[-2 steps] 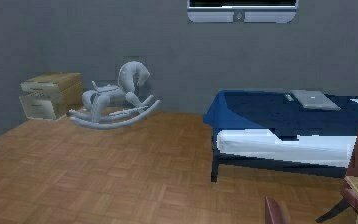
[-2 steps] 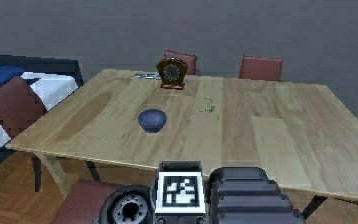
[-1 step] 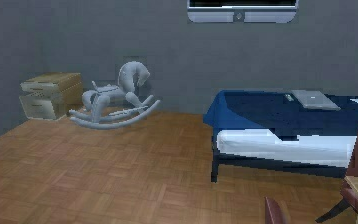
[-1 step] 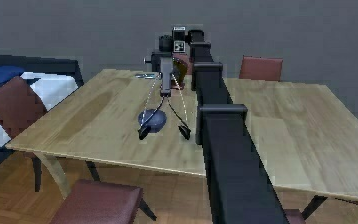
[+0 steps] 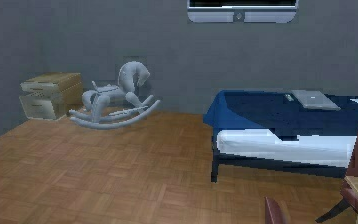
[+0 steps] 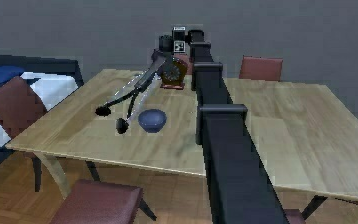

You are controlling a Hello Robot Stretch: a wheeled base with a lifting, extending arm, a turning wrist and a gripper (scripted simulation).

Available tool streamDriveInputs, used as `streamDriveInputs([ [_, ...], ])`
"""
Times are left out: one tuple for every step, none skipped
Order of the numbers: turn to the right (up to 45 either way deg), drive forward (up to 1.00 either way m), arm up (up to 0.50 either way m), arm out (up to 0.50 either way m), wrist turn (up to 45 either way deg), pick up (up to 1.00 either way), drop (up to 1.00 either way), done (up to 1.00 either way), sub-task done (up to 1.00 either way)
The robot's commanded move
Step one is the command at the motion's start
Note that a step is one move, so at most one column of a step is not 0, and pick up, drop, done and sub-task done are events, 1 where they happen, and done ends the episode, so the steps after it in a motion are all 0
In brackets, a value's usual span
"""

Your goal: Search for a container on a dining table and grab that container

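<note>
arm side view: the arm (image 6: 227, 140) extends over a wooden desk (image 6: 297, 130). the hand (image 6: 113, 116) sits at its far end, with its fingers (image 6: 104, 108) slanting down toward the view's left above the desktop. a blue bowl (image 6: 152, 121), a container by its shape, stands on the desk just beside the fingertips; contact cannot be told. a brown thing (image 6: 171, 72) stands on the desk next to the hand's body. whether the hand holds anything cannot be told. chairs (image 6: 259, 68) stand around the desk.

forward view: a bed (image 5: 277, 125) carries a laptop (image 5: 312, 99) at the right. a rocking horse (image 5: 117, 95) and a box (image 5: 49, 97) stand by the wall.
</note>
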Motion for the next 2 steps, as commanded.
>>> streamDriveInputs([
  [0.0, 0.00, 0.00, 0.00, 45.0, 0.00, 0.00, 0.00, 0.00],
  [0.0, 0.00, 0.00, 0.00, 45.0, 0.00, 0.00, 0.00, 0.00],
])
